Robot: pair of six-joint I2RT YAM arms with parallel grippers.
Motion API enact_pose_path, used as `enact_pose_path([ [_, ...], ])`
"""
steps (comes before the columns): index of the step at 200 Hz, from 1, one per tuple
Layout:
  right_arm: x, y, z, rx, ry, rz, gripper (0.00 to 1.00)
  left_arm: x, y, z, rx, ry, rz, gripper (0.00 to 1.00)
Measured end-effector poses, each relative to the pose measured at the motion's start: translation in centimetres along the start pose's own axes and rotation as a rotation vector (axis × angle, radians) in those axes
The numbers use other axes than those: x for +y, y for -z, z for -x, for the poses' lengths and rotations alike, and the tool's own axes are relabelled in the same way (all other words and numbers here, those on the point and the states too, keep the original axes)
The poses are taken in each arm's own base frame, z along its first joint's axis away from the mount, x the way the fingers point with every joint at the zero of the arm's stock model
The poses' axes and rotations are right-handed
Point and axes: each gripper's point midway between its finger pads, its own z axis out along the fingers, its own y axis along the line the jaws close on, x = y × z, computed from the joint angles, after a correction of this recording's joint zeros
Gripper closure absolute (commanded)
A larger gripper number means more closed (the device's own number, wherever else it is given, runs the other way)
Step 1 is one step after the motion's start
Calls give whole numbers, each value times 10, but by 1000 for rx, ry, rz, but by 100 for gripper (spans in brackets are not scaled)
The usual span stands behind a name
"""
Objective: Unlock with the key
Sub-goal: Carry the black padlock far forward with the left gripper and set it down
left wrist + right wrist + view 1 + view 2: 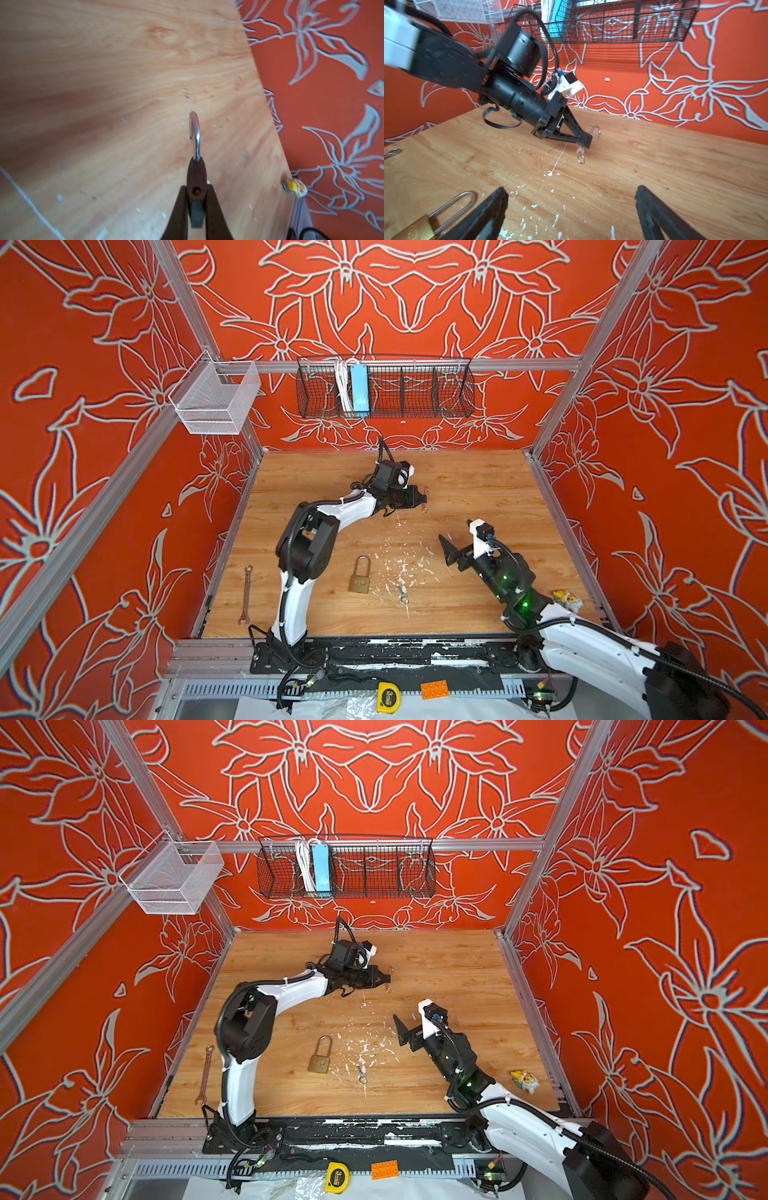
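Wood tabletop (498,489), paint-flecked, w/ red flowered walls (415,302) round it. In the top views our left gripper (586,141) is at abt 12 o'clock from table centre, clamped on a small dark lock (196,176) held off the wood. Its shackle (195,133) shows a free hooked end, so we reckon it's prob. sprung already. A key (580,151) hangs just below the grip, seemingly seated in the lock.

Our right gripper (571,189) hovers at 3 o'clock, fingers wide apart, nothing in them. A brass padlock (359,578) lies shut at 7 o'clock, w/ a second key (402,594) near it at 6.

We judge the turn step done or nearly. Next, the left gripper would need to set the lock down and let go.
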Motion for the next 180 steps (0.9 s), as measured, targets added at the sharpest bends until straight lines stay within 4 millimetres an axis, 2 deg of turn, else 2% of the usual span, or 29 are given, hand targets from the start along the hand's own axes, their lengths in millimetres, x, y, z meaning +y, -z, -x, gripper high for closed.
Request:
enact_pose_path([
  [23,1,-1,1,-9,-1,2,2,32,-23,8,16,67,30,100],
  [50,1,-5,-7,14,5,3,2,55,-36,14,19,123,47,100],
  [96,3,-7,-14,34,13,9,2,68,-40,38,-15,154,45,100],
  [129,4,-8,-16,42,18,18,2,86,-37,44,-26,187,65,100],
  [161,7,-11,-17,51,21,29,2,105,-33,43,-24,214,83,91],
  [180,8,-12,-19,59,23,40,2,110,-31,45,-35,216,85,80],
])
